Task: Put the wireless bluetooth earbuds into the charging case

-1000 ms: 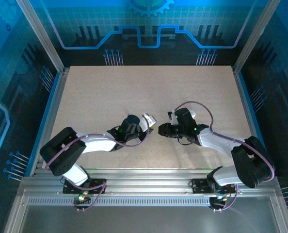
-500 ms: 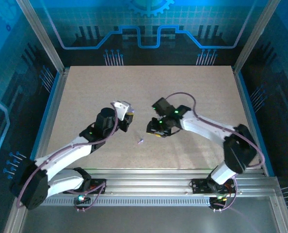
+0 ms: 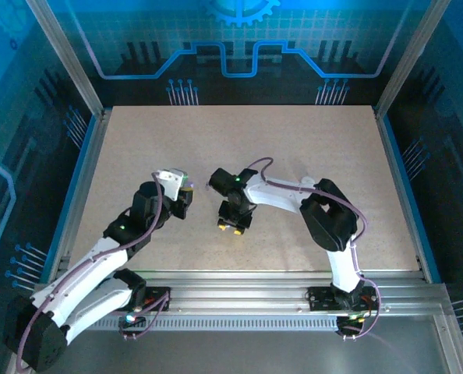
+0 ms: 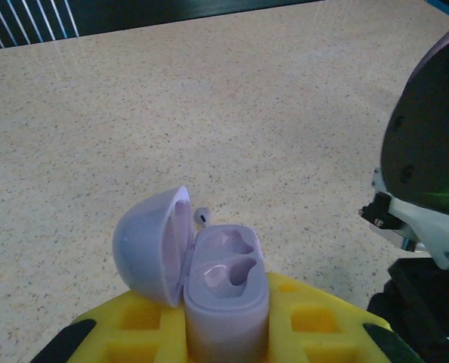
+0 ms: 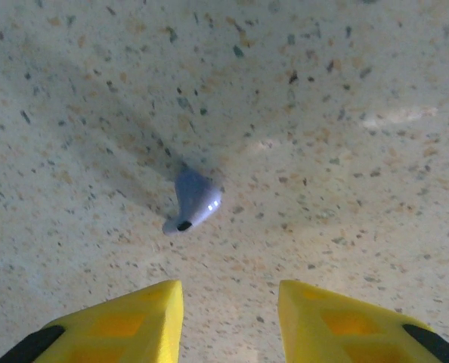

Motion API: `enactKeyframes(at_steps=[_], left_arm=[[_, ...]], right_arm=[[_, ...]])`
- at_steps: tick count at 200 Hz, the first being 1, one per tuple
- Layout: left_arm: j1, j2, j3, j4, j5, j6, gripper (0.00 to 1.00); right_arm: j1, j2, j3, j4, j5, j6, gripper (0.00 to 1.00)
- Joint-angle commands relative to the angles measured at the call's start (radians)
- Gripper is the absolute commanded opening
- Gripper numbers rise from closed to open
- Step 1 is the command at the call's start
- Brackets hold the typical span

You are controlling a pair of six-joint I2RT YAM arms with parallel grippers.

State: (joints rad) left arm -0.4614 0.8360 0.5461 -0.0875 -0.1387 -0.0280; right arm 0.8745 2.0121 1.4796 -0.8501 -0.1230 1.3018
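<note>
An open lavender charging case (image 4: 226, 299) stands upright between the yellow fingers (image 4: 323, 314) of my left gripper (image 4: 228, 325), which is shut on its base. The lid (image 4: 145, 246) hangs to the left. No bud sits in its two wells. A small pale bud-like piece (image 4: 201, 215) peeks out just behind the case's rim. One lavender earbud (image 5: 193, 203) lies on the table a little ahead of my right gripper (image 5: 228, 310), which points down, open, with nothing between its fingers (image 5: 141, 321). From above, the left gripper (image 3: 177, 185) and right gripper (image 3: 231, 224) stand side by side near mid-table.
The speckled beige table (image 3: 294, 148) stretches out behind both grippers. The right arm's dark wrist (image 4: 428, 174) looms close on the right of the left wrist view. Blue-lit walls and metal posts (image 3: 83, 78) ring the table.
Both arms have swung left. An earbud dropped onto the table between the grippers, and my right gripper has come down over it. The left gripper carried the case leftward.
</note>
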Motion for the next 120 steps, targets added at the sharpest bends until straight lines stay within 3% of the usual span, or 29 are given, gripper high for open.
enactKeyframes(at_steps=[1,120], left_arm=[[0.009,-0.014,-0.017,-0.029,-0.016,-0.018,0.15],[0.024,-0.014,-0.025,-0.006,-0.002,-0.026,0.16]], right_arm=[[0.011,0.034,0.047,-0.055,0.040,0.059,0.40],[-0.019,0.131,0.125,-0.061,0.051,0.034,0.33]])
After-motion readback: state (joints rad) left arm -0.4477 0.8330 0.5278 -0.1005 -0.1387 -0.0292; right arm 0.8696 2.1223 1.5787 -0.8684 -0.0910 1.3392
